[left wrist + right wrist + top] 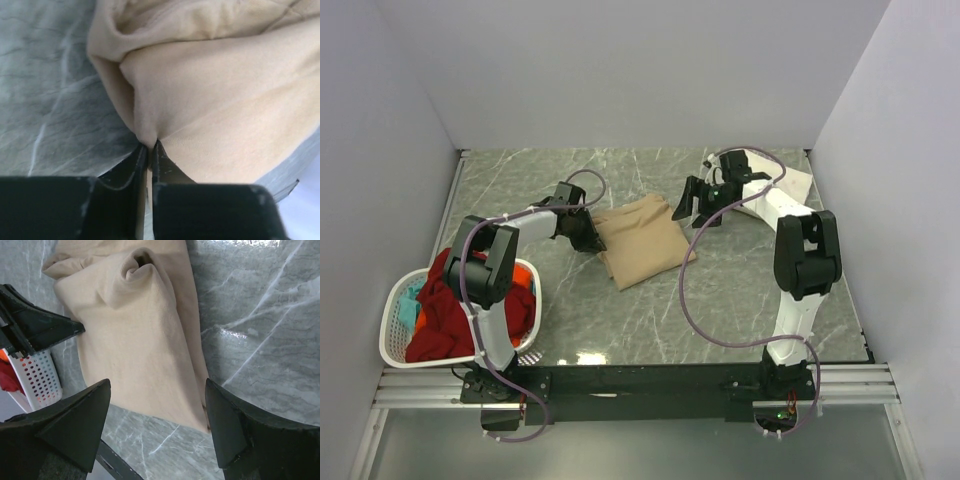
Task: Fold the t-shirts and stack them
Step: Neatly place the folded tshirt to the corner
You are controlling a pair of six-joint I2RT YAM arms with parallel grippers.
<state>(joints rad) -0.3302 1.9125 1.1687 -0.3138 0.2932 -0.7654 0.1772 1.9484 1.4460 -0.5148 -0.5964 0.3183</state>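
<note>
A tan t-shirt (642, 242) lies partly folded and rumpled in the middle of the marble table. My left gripper (586, 236) is at its left edge. In the left wrist view the left gripper (148, 148) is shut, and a pinch of the tan t-shirt (225, 100) is caught between its jaws. My right gripper (692, 212) hangs over the shirt's near right corner. It (157, 405) stands wide open above the tan t-shirt (140, 340), holding nothing. A cream-white folded t-shirt (798, 183) lies at the back right, partly hidden by the right arm.
A white plastic laundry basket (392, 322) sits at the near left, holding a red shirt (445, 315) with bits of orange and teal cloth. The basket (39, 381) and the left gripper (40, 327) also show in the right wrist view. Grey walls enclose the table.
</note>
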